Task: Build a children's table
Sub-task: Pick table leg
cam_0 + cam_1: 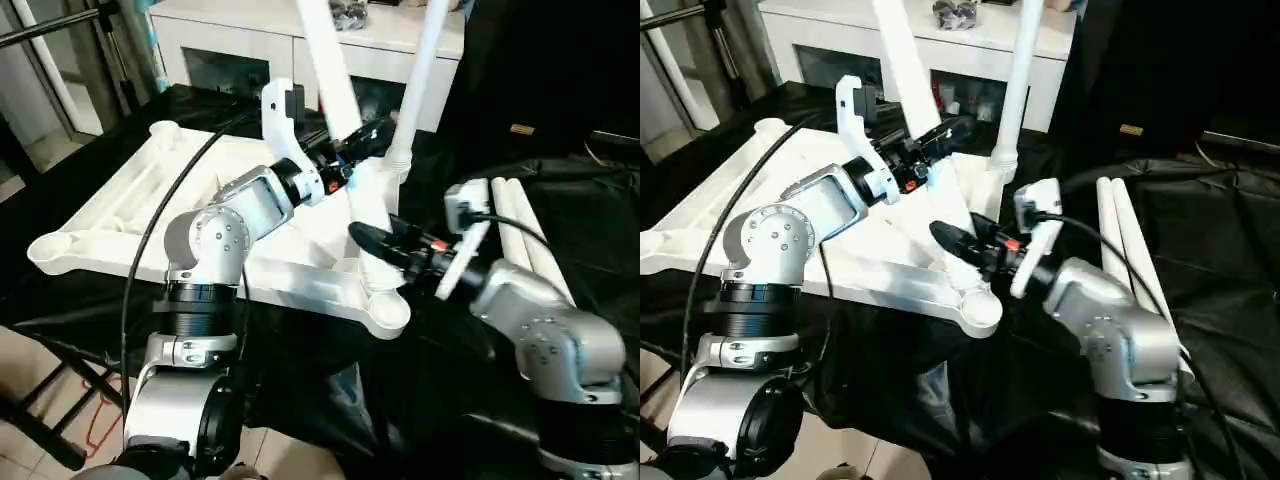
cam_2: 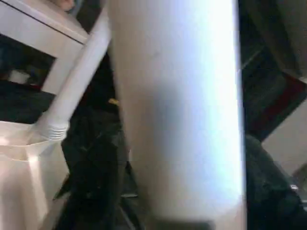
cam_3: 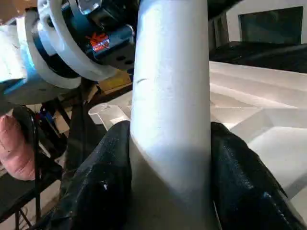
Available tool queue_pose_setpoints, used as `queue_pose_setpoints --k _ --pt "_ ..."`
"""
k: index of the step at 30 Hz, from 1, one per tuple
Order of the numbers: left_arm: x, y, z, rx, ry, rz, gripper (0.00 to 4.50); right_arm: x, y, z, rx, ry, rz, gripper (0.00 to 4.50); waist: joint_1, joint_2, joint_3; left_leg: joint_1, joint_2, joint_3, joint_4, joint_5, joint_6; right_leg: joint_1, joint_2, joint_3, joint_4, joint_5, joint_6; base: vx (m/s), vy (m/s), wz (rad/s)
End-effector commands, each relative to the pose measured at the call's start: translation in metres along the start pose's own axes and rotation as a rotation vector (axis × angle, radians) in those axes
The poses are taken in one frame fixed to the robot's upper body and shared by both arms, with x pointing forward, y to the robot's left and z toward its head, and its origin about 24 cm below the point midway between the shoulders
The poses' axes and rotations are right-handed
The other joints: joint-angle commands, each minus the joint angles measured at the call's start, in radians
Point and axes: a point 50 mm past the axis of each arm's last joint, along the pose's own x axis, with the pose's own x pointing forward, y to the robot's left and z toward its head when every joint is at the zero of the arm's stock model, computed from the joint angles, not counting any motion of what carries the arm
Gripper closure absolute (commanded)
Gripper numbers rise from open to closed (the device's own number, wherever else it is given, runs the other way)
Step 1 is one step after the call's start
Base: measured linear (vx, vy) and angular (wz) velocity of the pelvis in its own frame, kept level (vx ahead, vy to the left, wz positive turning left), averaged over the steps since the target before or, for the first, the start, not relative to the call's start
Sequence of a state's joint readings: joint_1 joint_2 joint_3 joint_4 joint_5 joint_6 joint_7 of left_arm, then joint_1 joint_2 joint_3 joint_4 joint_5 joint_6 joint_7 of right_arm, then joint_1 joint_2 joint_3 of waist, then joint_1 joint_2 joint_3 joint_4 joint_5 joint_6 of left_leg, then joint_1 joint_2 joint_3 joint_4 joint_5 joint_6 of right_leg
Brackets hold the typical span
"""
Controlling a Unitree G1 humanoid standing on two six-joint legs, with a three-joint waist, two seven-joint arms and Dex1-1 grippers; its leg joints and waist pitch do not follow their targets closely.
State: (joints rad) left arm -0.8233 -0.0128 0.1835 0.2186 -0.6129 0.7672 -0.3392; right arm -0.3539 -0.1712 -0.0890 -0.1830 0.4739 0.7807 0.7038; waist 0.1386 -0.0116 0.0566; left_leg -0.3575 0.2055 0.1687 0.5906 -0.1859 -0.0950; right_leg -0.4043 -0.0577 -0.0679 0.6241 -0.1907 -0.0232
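Note:
The white table top lies ribbed side up on a black cloth. One white leg stands upright in the far right corner socket. A second leg leans over the near right corner socket, with its lower end at that socket. My left gripper is shut on this leg partway up. My right gripper is shut on it low down, just above the socket. In the right wrist view the leg sits between the black fingers. The same leg fills the left wrist view.
Two more white legs lie side by side on the black cloth at the right. A white glass-door cabinet stands behind the table top. A black cable runs over my left arm.

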Motion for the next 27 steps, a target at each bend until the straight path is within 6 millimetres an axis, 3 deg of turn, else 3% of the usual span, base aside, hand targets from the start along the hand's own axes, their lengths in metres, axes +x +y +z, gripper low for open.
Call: queue_pose_setpoints --k 1,3,10,12,15,17,20,21,24,27 --pt "-0.001 0.005 0.003 0.009 -0.009 0.079 1.81 0.006 0.009 0.012 -0.059 -0.044 0.063 2.57 0.0 -0.014 -0.072 -0.005 0.011 -0.001 -0.053 -0.058 0.025 0.066 -0.07 0.048 -0.08 -0.168 -0.105 0.0 0.0 0.0" --pt "0.0 0.005 0.002 0.004 -0.004 0.098 2.11 0.007 0.01 0.012 -0.063 -0.041 0.062 2.57 0.002 -0.014 -0.071 -0.005 0.011 -0.001 -0.054 -0.063 0.027 0.065 -0.07 0.048 -0.082 -0.182 -0.101 0.0 0.0 0.0" --pt "-0.002 0.005 -0.002 0.047 0.023 0.063 2.44 0.011 0.01 0.009 -0.015 -0.029 0.066 2.57 0.002 -0.01 -0.072 -0.006 0.01 -0.002 -0.055 -0.065 0.023 0.064 -0.07 0.047 -0.084 -0.194 -0.087 0.0 0.0 0.0" --pt "-0.002 0.005 -0.001 0.058 0.027 0.042 2.49 0.011 0.01 0.01 0.014 -0.034 0.084 1.87 0.001 -0.01 -0.071 -0.005 0.01 -0.003 -0.056 -0.068 0.024 0.063 -0.069 0.047 -0.085 -0.198 -0.089 0.0 0.0 0.0" --pt "-0.003 0.003 0.0 0.067 0.046 -0.028 2.5 0.01 0.006 0.012 0.026 -0.034 0.086 1.81 0.0 -0.007 -0.071 -0.004 0.01 -0.003 -0.056 -0.069 0.023 0.063 -0.07 0.047 -0.085 -0.196 -0.092 0.0 0.0 0.0" --pt "-0.005 -0.002 0.0 0.081 0.074 -0.151 2.53 0.009 0.001 0.01 0.023 0.009 0.116 1.53 -0.001 -0.004 -0.071 -0.003 0.01 -0.003 -0.057 -0.069 0.02 0.062 -0.069 0.046 -0.085 -0.192 -0.092 0.0 0.0 0.0" --pt "-0.008 -0.006 -0.001 0.094 0.102 -0.263 2.58 0.006 -0.001 0.008 0.012 0.073 0.187 1.43 0.001 -0.004 -0.072 -0.002 0.012 -0.001 -0.055 -0.067 0.021 0.064 -0.068 0.049 -0.08 -0.165 -0.103 0.0 0.0 0.0" --pt "-0.011 -0.012 -0.001 0.101 0.116 -0.373 2.6 0.004 -0.001 0.008 0.012 0.111 0.244 1.43 0.001 -0.003 -0.073 -0.001 0.013 0.0 -0.054 -0.063 0.025 0.063 -0.069 0.049 -0.078 -0.14 -0.116 0.0 0.0 0.0" --pt "-0.014 -0.018 0.001 0.115 0.127 -0.491 2.62 0.001 0.0 0.01 0.014 0.155 0.319 1.43 0.0 -0.004 -0.075 -0.002 0.014 0.0 -0.052 -0.052 0.034 0.067 -0.07 0.048 -0.069 -0.083 -0.163 0.0 0.0 0.0" --pt "-0.016 -0.023 0.003 0.112 0.128 -0.566 2.62 0.0 0.001 0.008 0.003 0.205 0.367 1.43 -0.001 -0.005 -0.074 -0.002 0.014 0.0 -0.052 -0.063 0.034 0.07 -0.072 0.047 -0.07 -0.097 -0.171 0.0 0.0 0.0"
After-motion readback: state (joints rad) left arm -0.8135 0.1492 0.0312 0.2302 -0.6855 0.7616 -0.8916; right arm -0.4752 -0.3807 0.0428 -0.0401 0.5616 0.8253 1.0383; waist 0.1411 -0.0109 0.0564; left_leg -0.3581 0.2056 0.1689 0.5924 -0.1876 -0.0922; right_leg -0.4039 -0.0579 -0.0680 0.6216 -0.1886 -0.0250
